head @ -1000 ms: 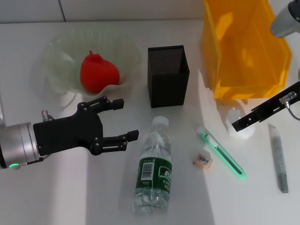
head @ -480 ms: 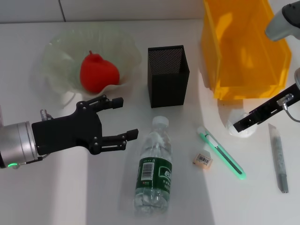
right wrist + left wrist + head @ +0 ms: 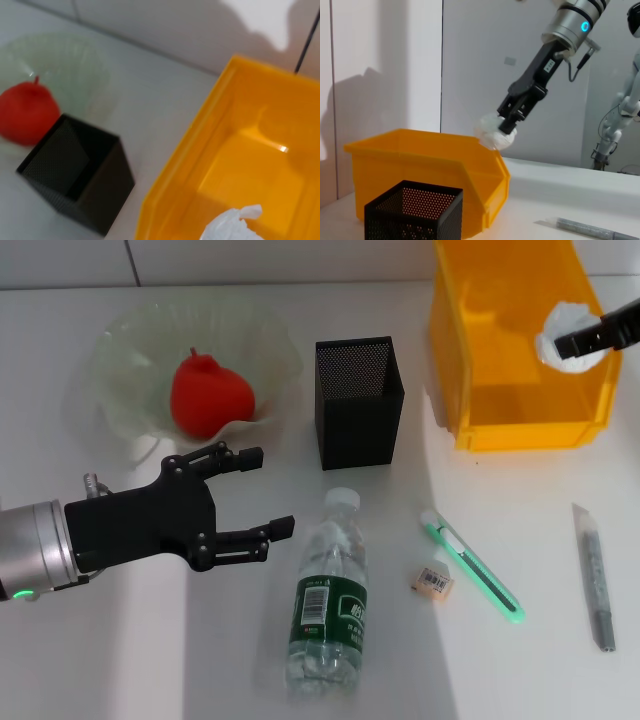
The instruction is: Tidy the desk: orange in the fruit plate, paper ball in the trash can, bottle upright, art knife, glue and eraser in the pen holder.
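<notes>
The right end effector [image 3: 572,343] is gripping the paper ball [image 3: 562,332] above the trash can [image 3: 515,410]. The left end effector [image 3: 262,492] is hovering wide open and empty over the desk [image 3: 120,660], beside the lying bottle [image 3: 328,602].

Trash can [image 3: 520,360] mouth open from above, interior bare; right gripper [image 3: 590,338] with the paper ball [image 3: 562,340] sits over its right side. Pen holder [image 3: 358,400] open-topped, nothing inside; narrow gap to the fruit plate [image 3: 130,370] on its left and to the can on its right. Lying bottle [image 3: 328,605] blocks the lane in front of the holder; left gripper [image 3: 262,492], jaws spread, just left of its cap; bare desk [image 3: 130,660] front-left, clear approach there.
</notes>
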`<act>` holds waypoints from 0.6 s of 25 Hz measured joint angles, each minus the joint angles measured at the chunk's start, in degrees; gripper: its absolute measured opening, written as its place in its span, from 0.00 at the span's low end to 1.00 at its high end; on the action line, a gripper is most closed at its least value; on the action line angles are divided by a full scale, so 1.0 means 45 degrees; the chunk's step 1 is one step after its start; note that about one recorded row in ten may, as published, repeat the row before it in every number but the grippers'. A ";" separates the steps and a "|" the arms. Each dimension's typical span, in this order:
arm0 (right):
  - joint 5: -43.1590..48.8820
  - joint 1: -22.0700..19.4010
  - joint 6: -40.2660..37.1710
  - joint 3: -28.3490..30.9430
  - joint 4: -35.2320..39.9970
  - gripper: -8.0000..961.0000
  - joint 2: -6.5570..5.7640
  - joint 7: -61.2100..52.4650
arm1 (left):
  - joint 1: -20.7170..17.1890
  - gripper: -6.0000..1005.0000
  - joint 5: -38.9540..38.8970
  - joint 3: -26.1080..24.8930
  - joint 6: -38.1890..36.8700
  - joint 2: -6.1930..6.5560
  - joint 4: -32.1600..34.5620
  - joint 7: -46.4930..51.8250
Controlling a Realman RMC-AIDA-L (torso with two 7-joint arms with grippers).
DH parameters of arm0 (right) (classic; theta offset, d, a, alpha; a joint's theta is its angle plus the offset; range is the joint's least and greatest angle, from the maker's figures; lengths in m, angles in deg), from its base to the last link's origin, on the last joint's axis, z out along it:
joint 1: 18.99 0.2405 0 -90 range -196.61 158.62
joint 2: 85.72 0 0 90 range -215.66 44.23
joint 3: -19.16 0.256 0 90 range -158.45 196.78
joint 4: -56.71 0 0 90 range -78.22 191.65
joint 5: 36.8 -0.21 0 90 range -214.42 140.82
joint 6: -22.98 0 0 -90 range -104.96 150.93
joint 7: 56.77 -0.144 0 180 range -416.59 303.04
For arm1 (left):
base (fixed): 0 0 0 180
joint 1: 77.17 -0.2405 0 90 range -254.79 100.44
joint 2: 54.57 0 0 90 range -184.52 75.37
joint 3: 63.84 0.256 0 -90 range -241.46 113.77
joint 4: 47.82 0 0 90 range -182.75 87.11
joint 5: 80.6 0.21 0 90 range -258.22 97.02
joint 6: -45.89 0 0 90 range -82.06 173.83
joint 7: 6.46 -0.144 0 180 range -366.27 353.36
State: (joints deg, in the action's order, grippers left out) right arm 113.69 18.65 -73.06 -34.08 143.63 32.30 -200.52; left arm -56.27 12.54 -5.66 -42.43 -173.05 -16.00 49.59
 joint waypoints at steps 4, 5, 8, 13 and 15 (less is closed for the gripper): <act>0.0070 0.0509 0.2303 -0.0075 -0.2080 0.54 -0.0099 0.0852 | 0.0045 0.87 -0.0025 0.0000 -0.0021 -0.0009 -0.0002 0.0021; 0.0085 0.0737 0.2945 -0.0106 -0.3048 0.54 -0.0104 0.1174 | 0.0068 0.87 -0.0100 0.0000 -0.0123 -0.0016 -0.0002 0.0083; 0.0108 0.0814 0.3368 -0.0118 -0.3519 0.57 -0.0078 0.1293 | 0.0083 0.87 -0.0220 0.0000 -0.0408 -0.0018 -0.0002 0.0113; 0.0024 0.0572 0.3602 -0.0089 -0.3123 0.65 0.0118 0.1453 | 0.0031 0.86 -0.0702 -0.0012 -0.1128 -0.0012 -0.0003 0.0119; -0.0001 0.0443 0.3616 -0.0077 -0.2885 0.69 0.0171 0.1455 | -0.0003 0.86 -0.1168 -0.0018 -0.1403 -0.0006 -0.0003 0.0155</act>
State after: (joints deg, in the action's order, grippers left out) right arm 113.68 20.65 -56.79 -34.43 130.65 33.07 -193.97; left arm -56.29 7.28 -5.75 -48.74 -173.07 -16.01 50.29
